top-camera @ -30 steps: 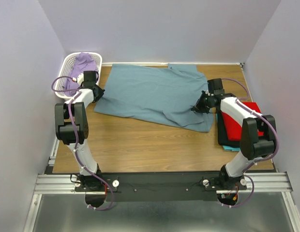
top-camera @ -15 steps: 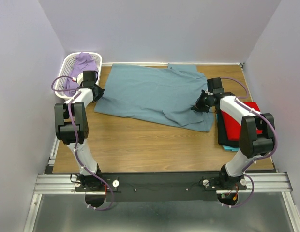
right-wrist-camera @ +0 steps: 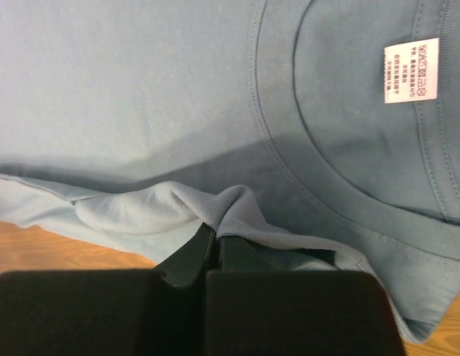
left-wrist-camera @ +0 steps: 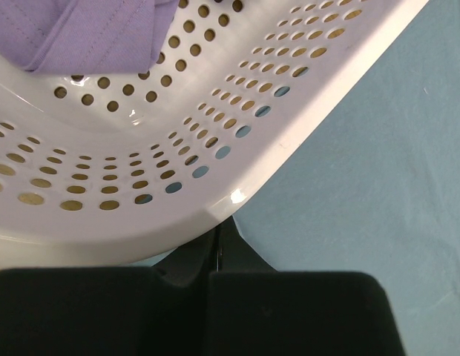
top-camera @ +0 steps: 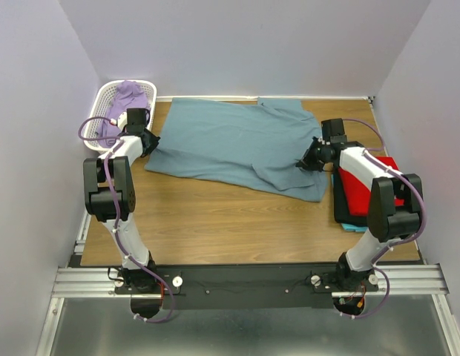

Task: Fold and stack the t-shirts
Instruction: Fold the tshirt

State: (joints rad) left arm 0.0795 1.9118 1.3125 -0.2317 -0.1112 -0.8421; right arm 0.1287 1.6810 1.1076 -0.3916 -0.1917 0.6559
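Cloth covers much of the far half of the surface [top-camera: 215,215]: the blue-grey t-shirt [top-camera: 230,144] lies spread there, from the far-left corner towards the right edge, rumpled along its near hem.

The left arm stands folded by the left edge, elbow high and forearm reaching away to the far-left corner. Its left hand [top-camera: 147,142] sits low, just beside the white basket [top-camera: 104,96], fingers pressed together on the shirt's left corner. In the wrist view the fingertips meet under the basket's perforated wall, where the cloth's edge runs into them. A purple cloth [top-camera: 126,95] lies in the basket.

The right arm bends the same way by the right edge, its forearm angled inward and down. The right hand [top-camera: 306,162] pinches a raised fold of the shirt beside the collar [right-wrist-camera: 278,159] – the wrist view shows the cloth bunched up between the closed fingertips, the white neck label [right-wrist-camera: 412,70] lying flat beyond.

At the right edge the red t-shirt [top-camera: 363,189] lies folded on a black cloth, with the turquoise t-shirt [top-camera: 352,226] beneath, partly hidden by the right arm.
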